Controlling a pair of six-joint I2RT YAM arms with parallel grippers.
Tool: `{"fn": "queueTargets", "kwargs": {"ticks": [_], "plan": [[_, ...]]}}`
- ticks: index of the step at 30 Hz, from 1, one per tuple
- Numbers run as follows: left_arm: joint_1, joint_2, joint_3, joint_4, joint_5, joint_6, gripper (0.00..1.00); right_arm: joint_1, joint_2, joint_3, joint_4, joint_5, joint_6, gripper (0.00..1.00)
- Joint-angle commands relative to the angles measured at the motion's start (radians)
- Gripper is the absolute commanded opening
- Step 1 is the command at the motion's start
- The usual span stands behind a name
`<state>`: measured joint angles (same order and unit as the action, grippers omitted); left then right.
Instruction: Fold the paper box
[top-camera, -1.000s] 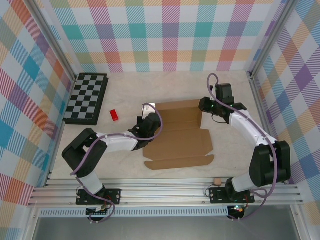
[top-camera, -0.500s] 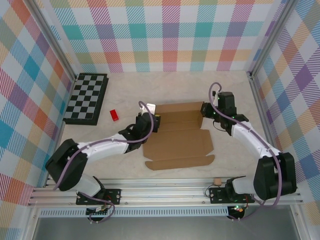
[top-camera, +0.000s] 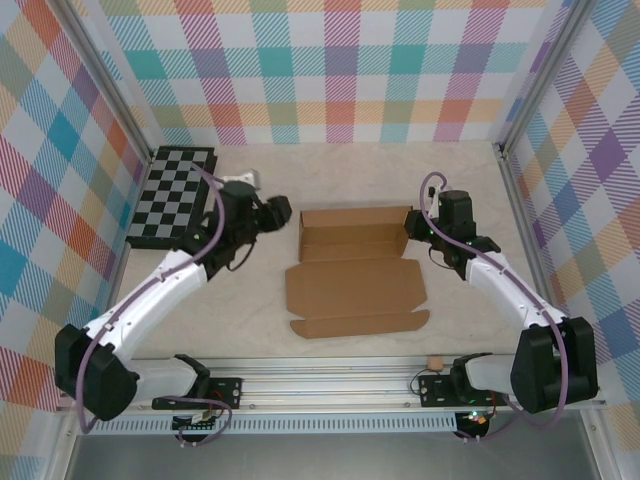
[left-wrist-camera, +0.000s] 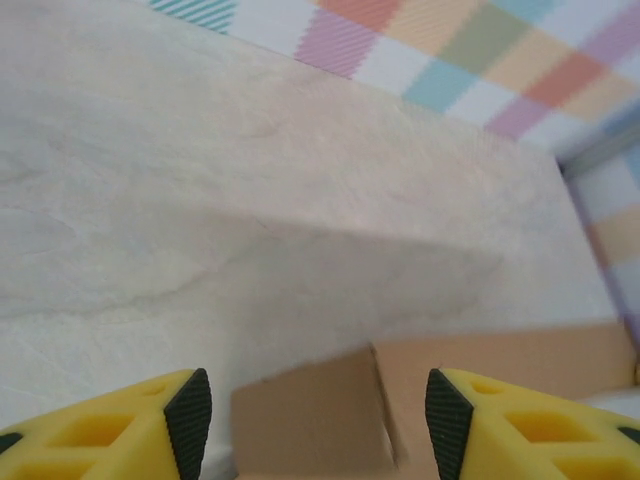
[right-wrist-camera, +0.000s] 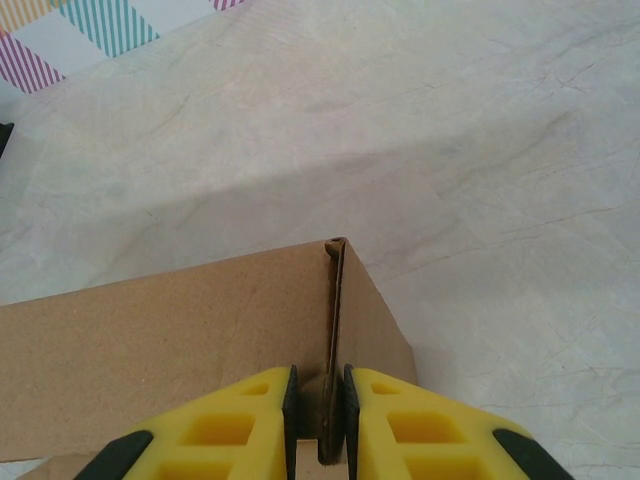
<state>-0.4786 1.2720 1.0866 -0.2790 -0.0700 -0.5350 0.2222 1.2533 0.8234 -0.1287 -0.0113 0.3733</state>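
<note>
The paper box (top-camera: 355, 285) is brown cardboard lying mid-table, its back part raised into low walls (top-camera: 350, 232) and its front flaps flat. My left gripper (top-camera: 283, 214) hovers just left of the box's left end, open and holding nothing. In the left wrist view the left gripper (left-wrist-camera: 315, 425) frames the box's end wall (left-wrist-camera: 310, 420) between its black pads (left-wrist-camera: 190, 418), apart from it. My right gripper (top-camera: 408, 232) is at the box's right end. In the right wrist view the right gripper (right-wrist-camera: 320, 405) is shut on the thin upright edge of the paper box (right-wrist-camera: 334, 320).
A black-and-grey chessboard (top-camera: 175, 195) lies at the back left, close to my left arm. A tiny cardboard scrap (top-camera: 434, 361) sits by the front rail (top-camera: 330, 385). Checked walls enclose the table on three sides.
My left gripper has opened, come off the box's left side and swung back to the left. The right gripper has kept its hold on the right wall.
</note>
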Motion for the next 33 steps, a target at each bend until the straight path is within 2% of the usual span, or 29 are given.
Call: {"fn": "queueTargets", "kwargs": {"ticks": [1, 5, 14, 19, 21, 28, 33], "plan": [[0.022, 0.106, 0.027, -0.028, 0.205, -0.163, 0.6, -0.002, -0.001, -0.022, -0.111, 0.015, -0.03, 0.2], [0.016, 0.162, 0.015, 0.082, 0.224, -0.226, 0.6, -0.001, -0.006, -0.019, -0.109, 0.009, -0.03, 0.21], [-0.033, 0.168, -0.023, 0.121, 0.188, -0.239, 0.6, 0.017, -0.013, -0.001, -0.127, 0.021, -0.036, 0.21], [-0.052, 0.189, -0.043, 0.129, 0.193, -0.261, 0.45, 0.056, -0.026, -0.004, -0.126, 0.068, -0.033, 0.23], [-0.061, 0.191, -0.047, 0.13, 0.191, -0.267, 0.36, 0.068, -0.025, -0.002, -0.125, 0.076, -0.027, 0.24], [-0.079, 0.181, -0.058, 0.126, 0.18, -0.285, 0.23, 0.102, -0.002, 0.015, -0.133, 0.091, -0.015, 0.25], [-0.082, 0.185, -0.081, 0.117, 0.16, -0.274, 0.1, 0.123, 0.021, 0.042, -0.153, 0.105, -0.01, 0.27]]}}
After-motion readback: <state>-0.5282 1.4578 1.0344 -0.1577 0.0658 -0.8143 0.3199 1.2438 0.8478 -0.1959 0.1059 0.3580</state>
